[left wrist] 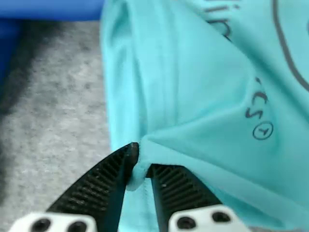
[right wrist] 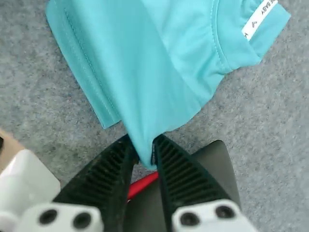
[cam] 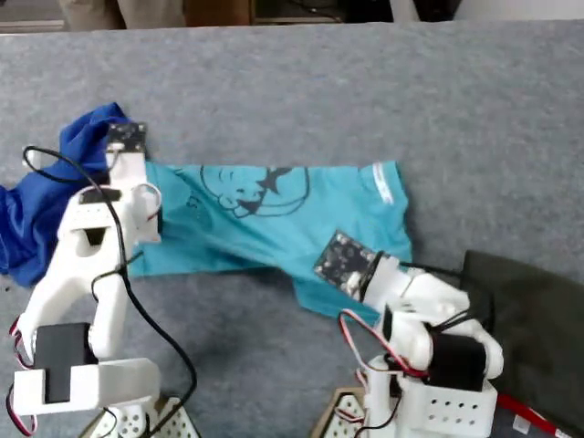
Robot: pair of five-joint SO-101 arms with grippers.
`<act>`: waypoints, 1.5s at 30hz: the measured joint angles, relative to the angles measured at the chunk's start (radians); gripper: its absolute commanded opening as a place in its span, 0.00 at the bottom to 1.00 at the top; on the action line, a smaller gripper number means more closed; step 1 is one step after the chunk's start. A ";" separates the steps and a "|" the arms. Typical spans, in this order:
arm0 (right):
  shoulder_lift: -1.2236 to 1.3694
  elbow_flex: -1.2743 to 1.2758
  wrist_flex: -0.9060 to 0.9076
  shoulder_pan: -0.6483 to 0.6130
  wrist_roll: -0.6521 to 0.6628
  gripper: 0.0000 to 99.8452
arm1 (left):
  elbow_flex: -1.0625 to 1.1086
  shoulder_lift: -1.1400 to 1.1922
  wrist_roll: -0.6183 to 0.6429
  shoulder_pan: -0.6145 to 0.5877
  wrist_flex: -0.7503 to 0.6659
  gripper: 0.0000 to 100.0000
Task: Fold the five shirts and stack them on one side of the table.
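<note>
Fold step in progress on the teal shirt, which lies folded lengthwise mid-table. The left gripper is clamped on a bunched fold at one side edge. The right gripper is pinched on the hem corner near the arm bases. The next move probably calls for both arms to lift together and carry the near edge over evenly (slack could skew it). A crumpled blue shirt sits just beside it, and a dark cloth lies by the right arm. Everything lies loose on the table, not boxed.
</note>
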 measured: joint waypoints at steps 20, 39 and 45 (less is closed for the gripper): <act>-0.002 0.048 0.002 0.000 0.097 0.00 | 0.100 -0.021 -0.100 -0.051 -0.008 0.02; 0.000 0.078 0.000 0.000 0.103 0.00 | 0.043 -0.133 -0.100 -0.054 0.196 0.02; 0.000 0.078 0.000 0.000 0.103 0.00 | 0.081 -0.290 -0.100 -0.012 0.269 0.02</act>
